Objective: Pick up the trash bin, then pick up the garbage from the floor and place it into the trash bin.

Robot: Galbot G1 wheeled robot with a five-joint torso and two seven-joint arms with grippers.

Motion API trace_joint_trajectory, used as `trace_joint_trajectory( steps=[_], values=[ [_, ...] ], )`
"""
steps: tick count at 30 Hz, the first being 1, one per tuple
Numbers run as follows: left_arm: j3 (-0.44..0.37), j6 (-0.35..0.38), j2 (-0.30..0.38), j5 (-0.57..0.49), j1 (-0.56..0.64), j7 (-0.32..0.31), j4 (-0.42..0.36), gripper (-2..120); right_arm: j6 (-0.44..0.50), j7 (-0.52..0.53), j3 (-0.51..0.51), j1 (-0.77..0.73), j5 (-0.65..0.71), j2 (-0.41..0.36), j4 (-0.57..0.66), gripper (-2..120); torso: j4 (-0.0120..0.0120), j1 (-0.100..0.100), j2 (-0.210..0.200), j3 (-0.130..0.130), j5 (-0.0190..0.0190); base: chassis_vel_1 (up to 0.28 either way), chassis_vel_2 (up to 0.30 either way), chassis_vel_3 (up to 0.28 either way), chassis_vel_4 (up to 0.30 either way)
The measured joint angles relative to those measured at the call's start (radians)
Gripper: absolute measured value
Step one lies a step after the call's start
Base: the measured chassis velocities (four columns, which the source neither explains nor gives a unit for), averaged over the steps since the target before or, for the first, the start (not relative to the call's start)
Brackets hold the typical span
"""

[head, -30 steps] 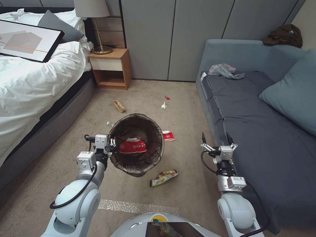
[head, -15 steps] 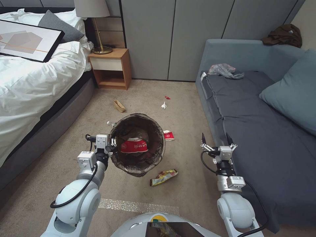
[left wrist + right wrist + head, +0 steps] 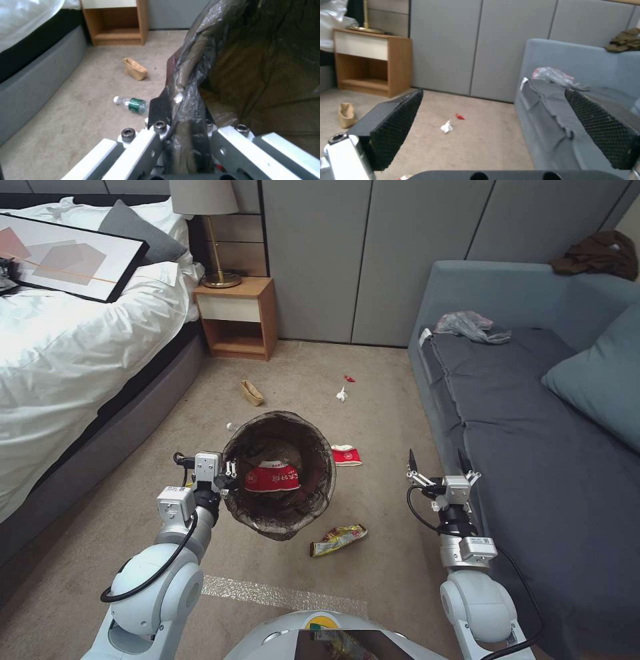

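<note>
The trash bin (image 3: 280, 473), lined with a dark bag, is held off the carpet by the left gripper (image 3: 227, 473), whose fingers are clamped on the bagged rim at the bin's 9 o'clock side; in the left wrist view the liner (image 3: 200, 82) is seen pinched between the closed fingers. A red-and-white wrapper (image 3: 271, 477) lies inside the bin. The right gripper (image 3: 437, 463) is held in the air beside the sofa edge, its two black fingers spread wide apart with nothing between them. Litter is scattered on the carpet around the bin: a yellow snack bag (image 3: 339, 539) at about 5 o'clock from it, a red-and-white wrapper (image 3: 347, 455) just beside it at 2 o'clock, a white tissue (image 3: 341, 394) and a small red scrap (image 3: 349, 378) farther off at 1 o'clock, a tan paper carton (image 3: 251, 392) at 11 o'clock, and a clear bottle with a green label (image 3: 131, 103) lying on its side close under the bin's rim at 10 o'clock. The bed (image 3: 80, 347) flanks the floor space at 9 o'clock, the grey sofa (image 3: 533, 433) at 3 o'clock, and a wooden nightstand (image 3: 239, 317) with a lamp (image 3: 213, 220) stands at 12 o'clock. A grey translucent plastic bag (image 3: 470, 325) rests on the sofa seat.
</note>
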Motion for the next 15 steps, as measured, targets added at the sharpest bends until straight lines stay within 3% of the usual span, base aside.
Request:
trace_joint_trajectory(
  steps=[15],
  values=[
    [-0.001,-0.025,0.005,0.01,0.008,0.018,-0.005,0,-0.001,0.002,-0.005,0.001,0.0,-0.003,-0.002,100,-0.0003,0.0,0.0,0.0,0.0,0.022,0.019,0.014,0.018]
  ],
)
